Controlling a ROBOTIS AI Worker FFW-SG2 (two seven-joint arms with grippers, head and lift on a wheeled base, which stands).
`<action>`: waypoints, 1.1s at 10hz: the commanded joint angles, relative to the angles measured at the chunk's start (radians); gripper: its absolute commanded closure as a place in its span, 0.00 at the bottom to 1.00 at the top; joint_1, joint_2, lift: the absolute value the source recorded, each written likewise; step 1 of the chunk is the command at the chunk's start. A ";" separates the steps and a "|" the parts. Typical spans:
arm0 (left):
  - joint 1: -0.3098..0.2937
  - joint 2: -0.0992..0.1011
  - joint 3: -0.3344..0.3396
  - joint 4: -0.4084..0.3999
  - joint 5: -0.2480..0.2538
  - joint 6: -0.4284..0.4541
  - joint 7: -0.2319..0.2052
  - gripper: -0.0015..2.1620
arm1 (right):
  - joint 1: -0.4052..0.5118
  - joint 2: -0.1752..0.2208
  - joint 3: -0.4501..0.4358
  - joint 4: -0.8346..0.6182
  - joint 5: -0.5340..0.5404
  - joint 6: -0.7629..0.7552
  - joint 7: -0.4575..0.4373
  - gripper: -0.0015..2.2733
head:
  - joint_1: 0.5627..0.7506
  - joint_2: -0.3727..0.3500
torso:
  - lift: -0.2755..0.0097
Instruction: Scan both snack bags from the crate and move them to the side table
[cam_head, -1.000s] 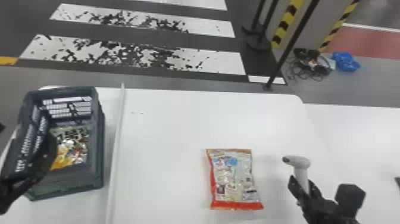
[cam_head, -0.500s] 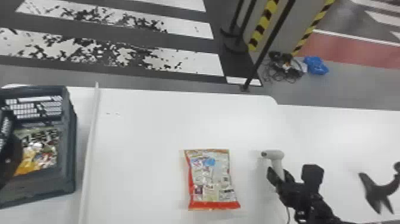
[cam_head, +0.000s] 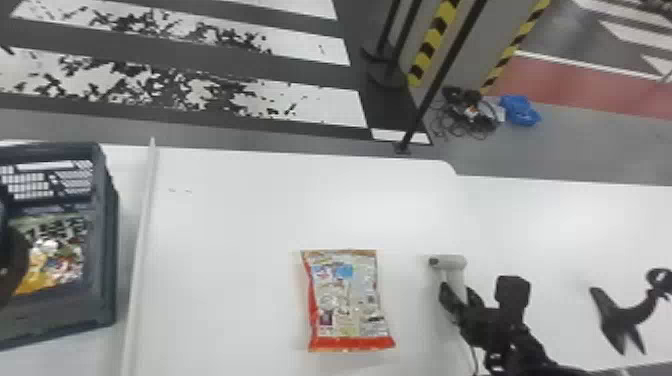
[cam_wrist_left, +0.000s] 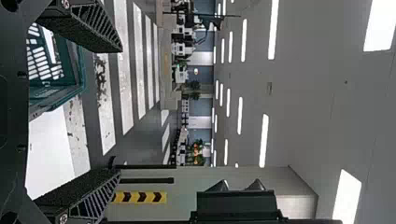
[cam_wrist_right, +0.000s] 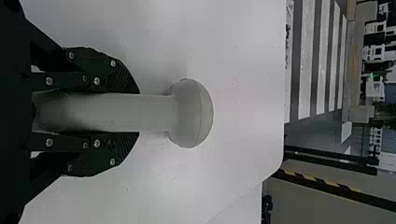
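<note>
Two snack bags: one on the worktop, one in the crate

Nearest in the head view, the right claw (cam_head: 459, 300) is clamped on the grip of the pale scanner (cam_head: 450, 262); the right wrist view has a finger pressed to each side of the grip. The scanner's dark end points to the robot's left, over the worktop (cam_head: 240, 210). At the left edge, part of the left claw (cam_head: 12, 262) shows dark over the crate. In the left wrist view its fingers stand wide apart with nothing between them.

One bag (cam_head: 347, 300), red-edged, lies flat on the worktop between crate and scanner. A black stand (cam_head: 622, 317) with a forked foot is on the side table (cam_head: 550, 225). Inside the crate (cam_head: 107, 300), the other bag (cam_head: 50, 265) shows yellow and a black-and-white patch, partly hidden. A pale ridge (cam_head: 142, 225) runs just beside the crate.

Beyond the worktop's far edge come a black pole (cam_head: 440, 80), tangled cables (cam_head: 467, 115) and a blue bundle (cam_head: 520, 110) on the floor (cam_head: 320, 142), then broad white stripes (cam_head: 325, 105).
</note>
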 joint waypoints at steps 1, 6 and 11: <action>-0.003 0.000 -0.002 0.002 -0.002 0.006 0.000 0.03 | -0.002 0.000 0.001 0.003 0.000 -0.004 0.000 0.33 | 0.70 0.12 | 0.86; -0.007 0.000 -0.002 0.006 -0.002 0.006 0.000 0.03 | 0.067 0.019 -0.022 -0.099 -0.032 -0.044 -0.025 0.03 | 0.70 0.13 | 0.86; -0.007 0.000 -0.002 0.012 -0.002 0.006 -0.001 0.03 | 0.317 0.048 -0.056 -0.559 -0.127 0.168 0.064 0.06 | 0.70 0.18 | 0.86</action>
